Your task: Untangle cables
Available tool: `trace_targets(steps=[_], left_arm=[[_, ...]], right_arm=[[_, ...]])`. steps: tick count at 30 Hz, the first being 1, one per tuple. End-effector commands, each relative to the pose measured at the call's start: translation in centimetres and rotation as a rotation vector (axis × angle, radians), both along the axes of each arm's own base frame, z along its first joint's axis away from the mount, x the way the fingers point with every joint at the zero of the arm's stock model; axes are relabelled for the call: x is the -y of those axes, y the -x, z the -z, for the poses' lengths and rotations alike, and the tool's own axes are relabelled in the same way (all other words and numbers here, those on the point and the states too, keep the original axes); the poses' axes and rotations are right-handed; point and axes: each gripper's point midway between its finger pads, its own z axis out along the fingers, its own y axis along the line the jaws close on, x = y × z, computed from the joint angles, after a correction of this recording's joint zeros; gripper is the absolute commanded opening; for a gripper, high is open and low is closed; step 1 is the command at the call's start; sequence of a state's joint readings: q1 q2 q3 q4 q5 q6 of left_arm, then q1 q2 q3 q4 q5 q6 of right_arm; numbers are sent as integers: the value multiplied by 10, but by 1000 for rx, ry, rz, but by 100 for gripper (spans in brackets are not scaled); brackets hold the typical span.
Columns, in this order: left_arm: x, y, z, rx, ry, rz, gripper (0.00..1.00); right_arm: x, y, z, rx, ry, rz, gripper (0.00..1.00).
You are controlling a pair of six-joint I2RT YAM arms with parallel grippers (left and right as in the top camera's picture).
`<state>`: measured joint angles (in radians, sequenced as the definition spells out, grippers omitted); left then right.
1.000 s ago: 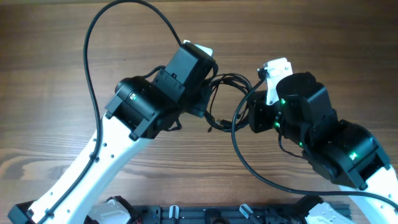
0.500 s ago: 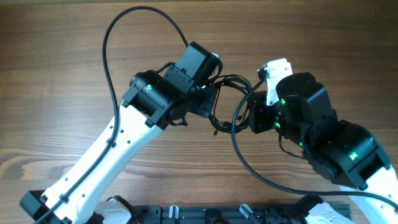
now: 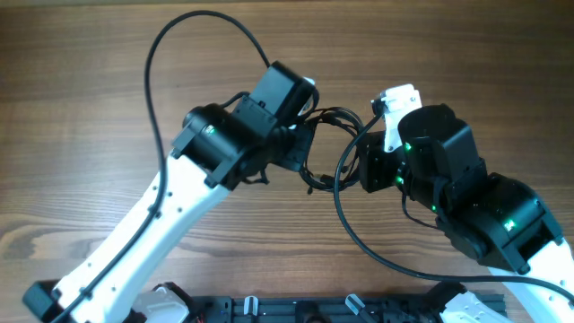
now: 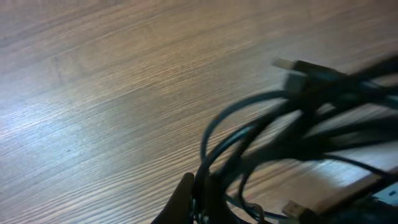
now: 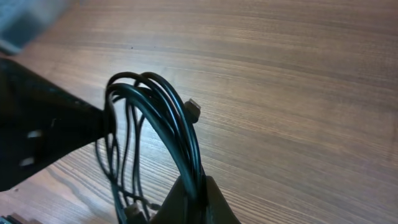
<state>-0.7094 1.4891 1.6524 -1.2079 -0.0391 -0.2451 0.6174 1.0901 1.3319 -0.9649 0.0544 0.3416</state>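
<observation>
Seen from above, two black-and-white robot arms reach in from the near edge and meet over the middle of a wooden table [image 3: 81, 179]. Between them sits a small tangle of thin black cables [image 3: 330, 114], just right of the left arm's wrist and just left of the right arm's. The left gripper [image 4: 198, 202] is closed beside the cables: in its wrist view, dark fingers at the bottom edge sit shut beside several strands, which fan up and to the right, blurred, above the wood grain. One strand ends in a small silvery plug [image 4: 291, 64] far to the right. The right gripper [image 5: 196, 196] is clamped on the cables; its wrist view shows a tight loop of several strands rising from between the fingers, arching left and dropping back down (the loop stands upright, off the table). A little plug end [image 5: 193, 111] pokes out on the right side of that loop. A thicker black wire [image 3: 157, 54] belonging to the left arm curves in a wide arc over the far left of the table.
</observation>
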Motion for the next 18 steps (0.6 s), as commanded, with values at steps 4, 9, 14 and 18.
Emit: trace_targets(steps=[4,9,14,18], left_arm=[[-21,53,-88,161,256,69,4],[-34,93,-137,264,427,144,4],[-45,112,-167,355,524,163,4],[-47,113,-191,414,610,137,4]], right_arm=[[9,-4,-9,45,14,38,4],[8,-5,-7,37,17,40,5],[8,-5,-6,35,17,40,4],[9,-3,-4,25,24,40,4]])
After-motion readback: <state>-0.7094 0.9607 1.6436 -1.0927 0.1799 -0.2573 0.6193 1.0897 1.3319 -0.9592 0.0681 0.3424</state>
